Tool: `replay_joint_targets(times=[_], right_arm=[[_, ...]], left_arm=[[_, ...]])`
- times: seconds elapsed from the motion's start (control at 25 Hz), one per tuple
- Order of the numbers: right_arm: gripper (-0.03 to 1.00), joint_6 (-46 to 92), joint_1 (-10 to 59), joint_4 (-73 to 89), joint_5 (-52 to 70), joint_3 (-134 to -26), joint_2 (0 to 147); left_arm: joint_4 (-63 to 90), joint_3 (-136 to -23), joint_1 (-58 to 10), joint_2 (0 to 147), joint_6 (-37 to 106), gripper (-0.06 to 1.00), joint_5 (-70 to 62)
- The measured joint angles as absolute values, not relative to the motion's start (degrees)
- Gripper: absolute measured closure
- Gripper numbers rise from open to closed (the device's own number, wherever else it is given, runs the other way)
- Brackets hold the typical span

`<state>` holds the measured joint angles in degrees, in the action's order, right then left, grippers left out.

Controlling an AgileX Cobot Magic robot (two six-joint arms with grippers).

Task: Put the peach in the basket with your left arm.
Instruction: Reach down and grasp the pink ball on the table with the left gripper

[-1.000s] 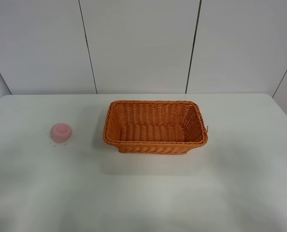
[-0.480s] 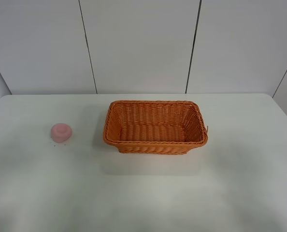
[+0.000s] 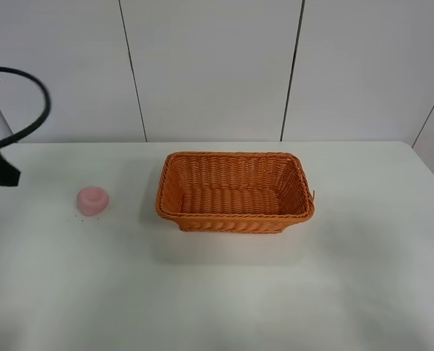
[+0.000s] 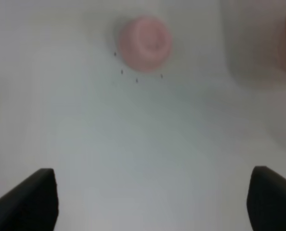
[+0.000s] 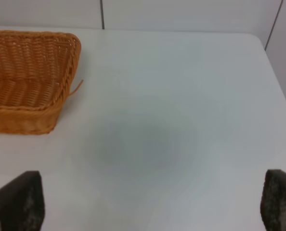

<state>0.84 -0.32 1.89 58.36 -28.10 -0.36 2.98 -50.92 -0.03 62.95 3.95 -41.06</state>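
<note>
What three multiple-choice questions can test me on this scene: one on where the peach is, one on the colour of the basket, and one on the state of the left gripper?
1. Where is the peach?
A. On the table, left of the basket in the high view, apart from it.
B. Inside the basket.
C. Balanced on the basket's rim.

2. What colour is the basket?
A. Blue.
B. Orange-brown.
C. White.

3. How is the left gripper?
A. Shut on the peach.
B. Shut on the basket's rim.
C. Open and empty.

Answers:
1 A: bare table shows between peach and basket.
2 B: the weave is orange-brown in the high view and the right wrist view.
3 C: the left wrist view shows its fingers wide apart, with the peach lying ahead of them.
</note>
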Motion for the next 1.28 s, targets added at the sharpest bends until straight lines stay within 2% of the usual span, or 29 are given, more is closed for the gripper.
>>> replay_joint_targets(times=[0.36,0.6,0.84,1.28], right_arm=[[0.27,0.84,-0.32,1.89,58.36,-28.10,-0.36],[0.27,0.84,-0.32,1.89,58.36,-28.10,-0.36],[0.27,0.84,-0.32,1.89,58.36,-28.10,-0.36],[0.27,0.84,-0.32,1.89,58.36,-28.10,-0.36]], left_arm=[[3.05,-75.95,-0.03,99.37,4.17,0.13,-40.35],[3.10,-88.66,-0.03,115.21,4.30,0.13,-42.47],[3.10,-90.88,-0.03,123.84,4.30,0.13,-44.15],[5.42,-90.88,-0.03,126.35,4.38,0.13,-44.63]])
